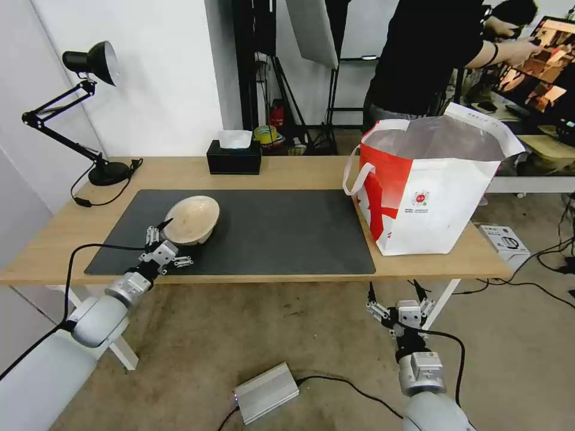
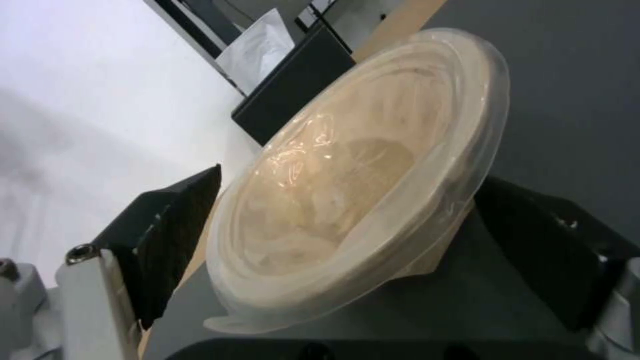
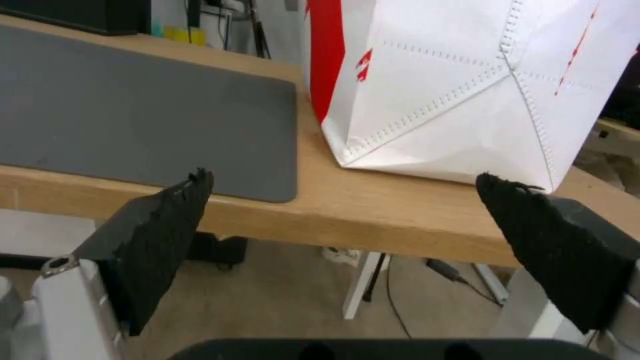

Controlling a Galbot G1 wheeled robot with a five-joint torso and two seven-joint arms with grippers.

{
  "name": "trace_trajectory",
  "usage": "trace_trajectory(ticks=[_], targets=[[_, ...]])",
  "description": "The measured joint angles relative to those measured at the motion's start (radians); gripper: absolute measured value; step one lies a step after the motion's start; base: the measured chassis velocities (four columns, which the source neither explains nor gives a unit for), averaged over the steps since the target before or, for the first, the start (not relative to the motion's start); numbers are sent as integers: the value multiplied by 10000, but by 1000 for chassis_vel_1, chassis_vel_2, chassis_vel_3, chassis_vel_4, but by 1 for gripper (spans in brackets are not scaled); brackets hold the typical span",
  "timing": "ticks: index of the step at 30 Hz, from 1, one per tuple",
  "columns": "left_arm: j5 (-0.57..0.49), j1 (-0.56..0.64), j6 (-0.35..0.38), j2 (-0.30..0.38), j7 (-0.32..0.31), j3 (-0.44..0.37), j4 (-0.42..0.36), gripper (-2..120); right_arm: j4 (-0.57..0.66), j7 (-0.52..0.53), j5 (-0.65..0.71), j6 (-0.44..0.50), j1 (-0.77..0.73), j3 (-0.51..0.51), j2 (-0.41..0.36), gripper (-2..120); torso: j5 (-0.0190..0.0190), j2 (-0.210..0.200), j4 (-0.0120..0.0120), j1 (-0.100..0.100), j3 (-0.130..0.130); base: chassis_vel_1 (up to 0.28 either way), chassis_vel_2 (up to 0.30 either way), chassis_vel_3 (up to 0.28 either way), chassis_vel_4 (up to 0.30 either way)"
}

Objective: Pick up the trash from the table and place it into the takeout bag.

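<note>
While beige bowl [image 2: 353, 190] sits upright between left gripper [image 1: 157, 234] jaws, apart | right gripper [image 1: 398, 297] jaws apart

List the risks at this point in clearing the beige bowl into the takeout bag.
1. The beige bowl sits upright between the left claw fingers; a grip on the thin rim could let it slip or flip.
2. The bowl's clear film cover looks slick and loose, so it may deform under pressure.
3. The takeout bag stands far across the grey mat, and its floppy top could snag the bowl. The right claw hangs open below the table edge.
</note>
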Motion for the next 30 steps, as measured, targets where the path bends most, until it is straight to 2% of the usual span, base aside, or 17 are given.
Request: trace_trajectory(ticks=[22, 25, 27, 30], targets=[[-61, -239, 9, -44, 16, 186, 232, 97, 8, 10, -19, -4, -35, -8, 137, 100, 0, -1, 0, 0, 0, 0, 0, 0, 0], [-113, -253, 8, -28, 34, 182, 233, 85, 7, 13, -29, -4, -44, -10, 152, 100, 0, 0, 0, 0, 0, 0, 0, 0, 0], [-130, -274, 6, -23, 36, 181, 233, 82, 7, 14, -32, -4, -50, -9, 156, 100, 0, 0, 0, 0, 0, 0, 0, 0, 0], [-167, -383, 3, -19, 43, 232, 253, 67, 10, 17, -37, -4, -61, -8, 164, 100, 0, 0, 0, 0, 0, 0, 0, 0, 0]])
